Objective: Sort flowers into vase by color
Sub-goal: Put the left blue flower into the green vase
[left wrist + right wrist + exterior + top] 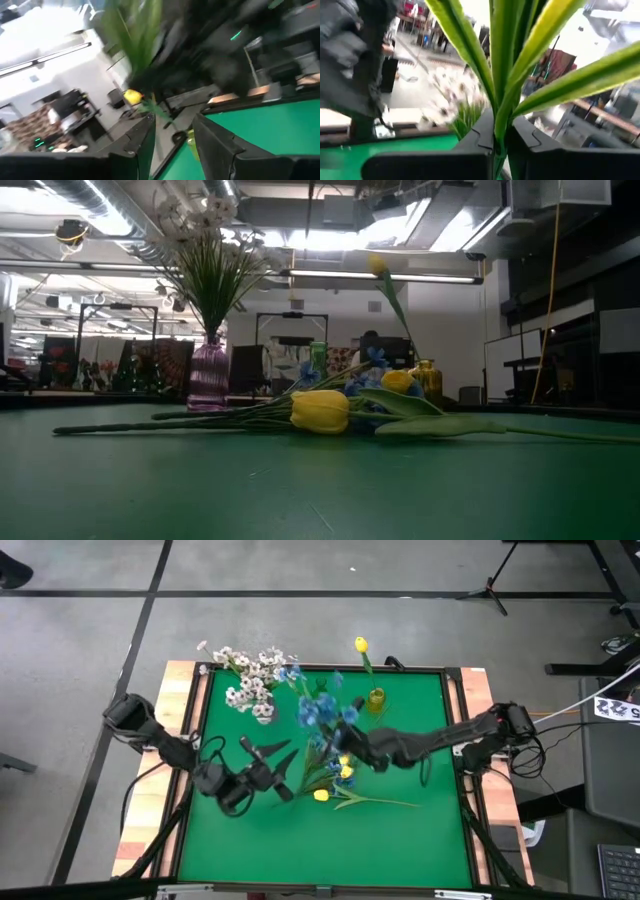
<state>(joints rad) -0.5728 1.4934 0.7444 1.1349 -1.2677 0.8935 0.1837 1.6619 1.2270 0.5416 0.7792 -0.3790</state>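
White sprays (250, 675) stand in a purple vase (208, 375) at the far left of the green mat. One yellow bud (361, 643) stands in a small yellow vase (376, 700). Other yellow tulips (321, 795) lie on their sides mid-mat, close in the low view (320, 412). My right gripper (346, 748) is over the mat's middle, shut on a blue sprig whose blooms (320, 712) spread toward the far side. My left gripper (283, 768) is open just left of the lying flowers, with nothing between its fingers (172, 125). My right gripper pinches the blue sprig's green stem (500, 134) between its two fingers (481, 136), just below where long leaves (470, 45) branch off. The leaves and stem run on past the fingertips. Whether the sprig's lower end touches the mat does not show.
A raised dark frame (330, 668) borders the mat, with wooden strips (178, 700) outside it. Bare mat lies toward the near edge (320, 850). Both arms meet around the mat's middle, close to the lying stems (385, 802). Room furniture stands beyond the far edge.
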